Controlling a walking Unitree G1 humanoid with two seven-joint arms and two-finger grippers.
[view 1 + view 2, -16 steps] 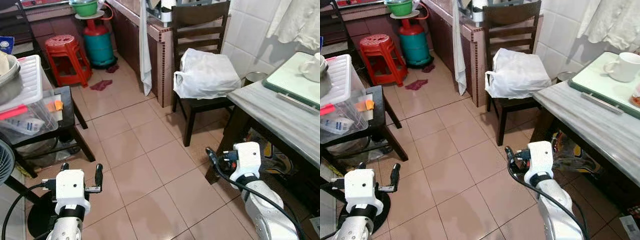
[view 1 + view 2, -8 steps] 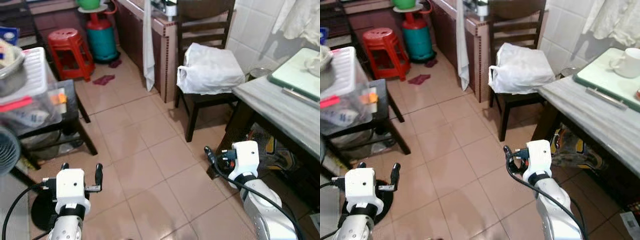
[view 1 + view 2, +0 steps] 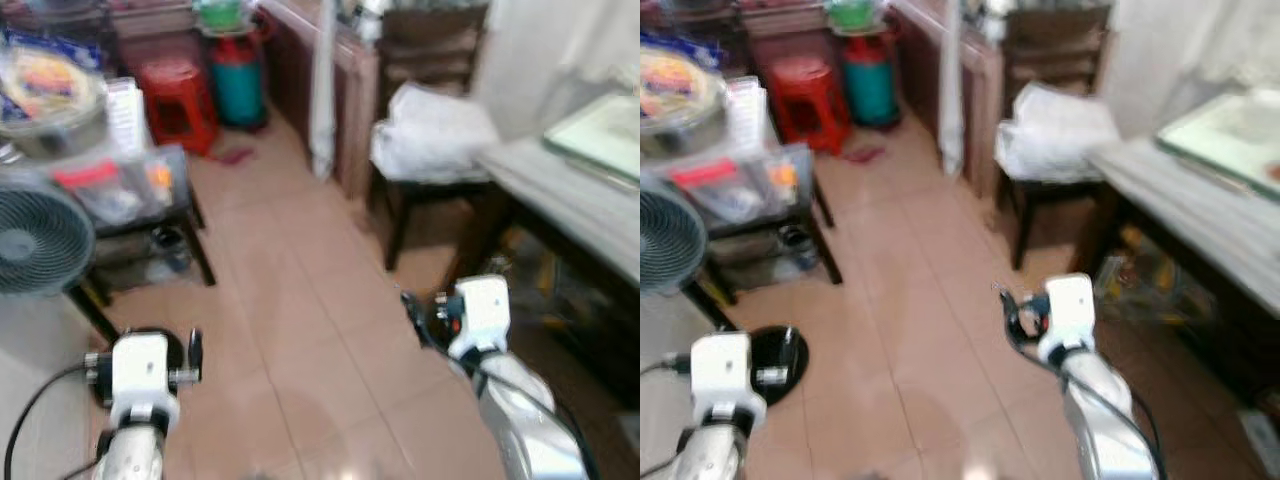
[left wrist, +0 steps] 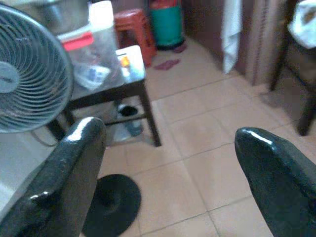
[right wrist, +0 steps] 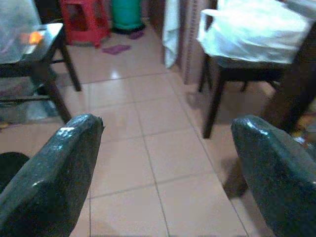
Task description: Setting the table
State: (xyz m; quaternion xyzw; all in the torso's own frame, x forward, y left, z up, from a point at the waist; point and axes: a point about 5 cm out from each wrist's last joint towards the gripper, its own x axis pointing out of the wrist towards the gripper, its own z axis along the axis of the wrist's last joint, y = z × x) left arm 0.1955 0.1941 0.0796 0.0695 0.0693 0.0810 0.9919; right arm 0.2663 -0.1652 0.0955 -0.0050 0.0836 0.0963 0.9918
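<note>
both my arms held low over the tiled floor (image 3: pixel 290 300). left gripper (image 4: pixel 168 163) fingers spread wide, nothing held; right gripper (image 5: pixel 168 158) the same. head views blurred. table (image 3: pixel 570 195) at right, its long edge running away from me, a tray (image 3: pixel 600 125) on it. chair (image 3: pixel 430 150) with white bag (image 3: pixel 435 130) beside it. fan (image 3: pixel 40 240) and red stool (image 3: pixel 180 95) at left.
</note>
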